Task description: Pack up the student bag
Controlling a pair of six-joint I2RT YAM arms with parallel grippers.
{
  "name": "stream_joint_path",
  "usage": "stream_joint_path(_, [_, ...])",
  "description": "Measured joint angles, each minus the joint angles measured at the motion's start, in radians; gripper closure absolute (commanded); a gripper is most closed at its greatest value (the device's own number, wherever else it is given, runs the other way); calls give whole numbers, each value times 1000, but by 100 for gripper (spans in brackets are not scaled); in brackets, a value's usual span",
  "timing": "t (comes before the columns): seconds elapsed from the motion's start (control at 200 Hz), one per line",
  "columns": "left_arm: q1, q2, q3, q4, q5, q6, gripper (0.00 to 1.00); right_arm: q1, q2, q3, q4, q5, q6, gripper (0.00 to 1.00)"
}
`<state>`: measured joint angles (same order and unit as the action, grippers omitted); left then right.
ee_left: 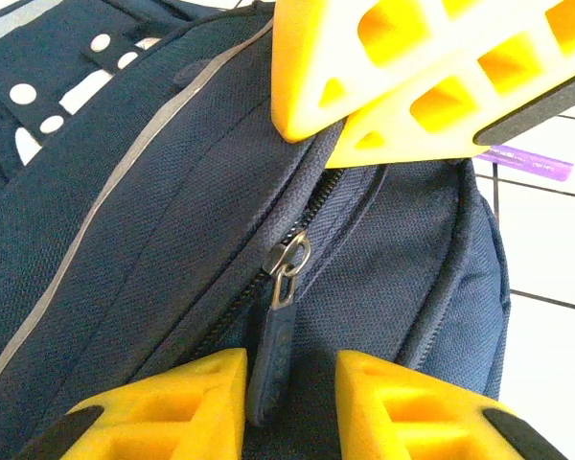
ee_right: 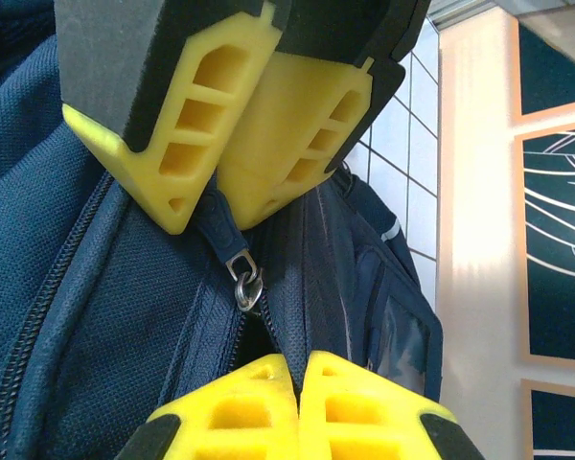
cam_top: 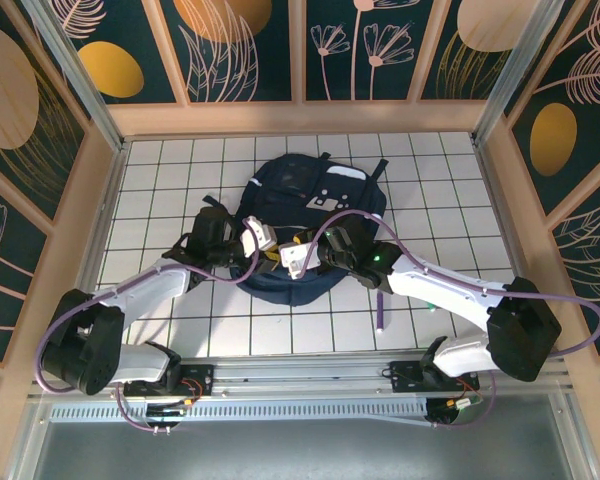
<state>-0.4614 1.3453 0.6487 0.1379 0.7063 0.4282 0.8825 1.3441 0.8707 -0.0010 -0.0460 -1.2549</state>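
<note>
Student bag (cam_top: 302, 185) lies front side up in the middle of the tiled table (cam_top: 170, 190), and both my arms reach over its near end. I judge the packing to be at an early stage. The zip I am working on is parted between the slider and my right gripper, and a dark gap shows between the rows of teeth. A purple pen (cam_top: 381, 312) lies out on the tiles just off the bag's near right corner; I take it as something not yet packed. So the zip has to be drawn further open, whatever belongs inside put in, and the bag closed again.

My left gripper (ee_left: 291, 369) is partly spread, one finger on each side of the dark zip pull (ee_left: 271, 350) that hangs from the metal slider (ee_left: 289, 257). There is a gap on one side of the pull, so I am around it rather than clamped on it. My right gripper (ee_right: 302, 369) has its fingers pressed together, tips down on the zip line close beside the slider. Whether a fold of fabric is caught between them I cannot tell.

The bag itself is navy woven fabric, soft and slightly slumped, with a thin pale trim line (ee_left: 105, 192) curving along one seam and a light grey flap (cam_top: 348, 180) on the far pocket. The cloth bulges and creases around the zip, so I expect it to shift and bunch under a pull unless it is held.
</note>
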Motion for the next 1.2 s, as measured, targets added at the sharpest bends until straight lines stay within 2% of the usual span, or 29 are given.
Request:
stream_joint_path(0.145, [0,26,19,0,16,-3,71,0,0,0,-3,0,1,100])
stream_joint_path(0.611, [-5,46,21,0,58,-10,84,0,0,0,4,0,5,100])
stream_joint_path(0.651, [-6,47,22,0,58,-10,88,0,0,0,5,0,6,100])
stream_joint_path(0.696, [-6,49,24,1,58,-11,100,1,0,0,4,0,8,100])
stream_joint_path(0.966, [-9,56,35,0,37,-17,100,2,0,-2,4,11,4,100])
stream_joint_path(1.196, [16,-1,19,0,-11,-37,100,-6,-9,-4,5,19,-7,100])
